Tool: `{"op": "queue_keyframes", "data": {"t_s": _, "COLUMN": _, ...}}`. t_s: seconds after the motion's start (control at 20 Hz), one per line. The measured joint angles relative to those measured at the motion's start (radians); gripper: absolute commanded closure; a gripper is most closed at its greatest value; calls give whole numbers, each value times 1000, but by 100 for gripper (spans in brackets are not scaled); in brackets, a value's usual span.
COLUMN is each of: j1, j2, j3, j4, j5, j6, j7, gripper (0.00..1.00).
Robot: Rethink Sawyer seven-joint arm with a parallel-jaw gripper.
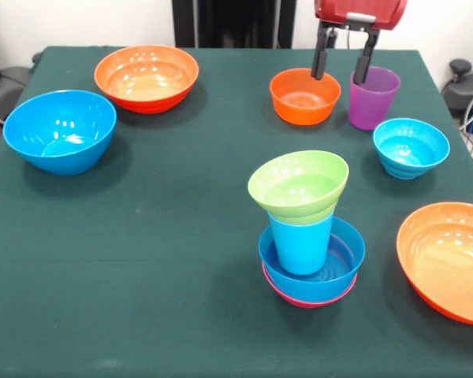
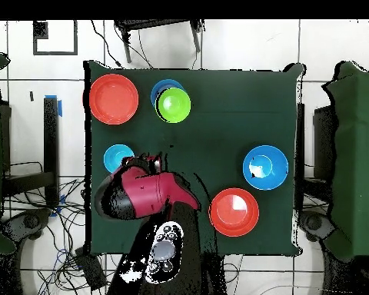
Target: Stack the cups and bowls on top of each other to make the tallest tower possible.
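The tower (image 1: 307,260) stands at the table's middle front: a pink bowl (image 1: 307,299) at the base, a blue bowl (image 1: 343,256) in it, the light blue cup (image 1: 301,240) upright inside, and a green bowl (image 1: 298,185) tilted on top. It also shows in the overhead view (image 2: 172,104). My gripper (image 1: 344,69) is open at the far side. One finger hangs over the small orange bowl (image 1: 304,98) and the other at the rim of the purple cup (image 1: 373,98). In the overhead view the arm (image 2: 141,192) hides both.
Loose bowls lie around: a large orange one (image 1: 147,76) at the back left, a large blue one (image 1: 60,130) at the left, a small cyan one (image 1: 410,146) beside the purple cup, and a large orange one (image 1: 449,260) at the right edge.
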Motion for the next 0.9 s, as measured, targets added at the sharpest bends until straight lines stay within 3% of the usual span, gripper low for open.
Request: {"op": "queue_keyframes", "data": {"t_s": 0.9, "j1": 24, "j2": 6, "j3": -21, "j4": 0, "j5": 31, "j6": -40, "j7": 0, "gripper": 0}}
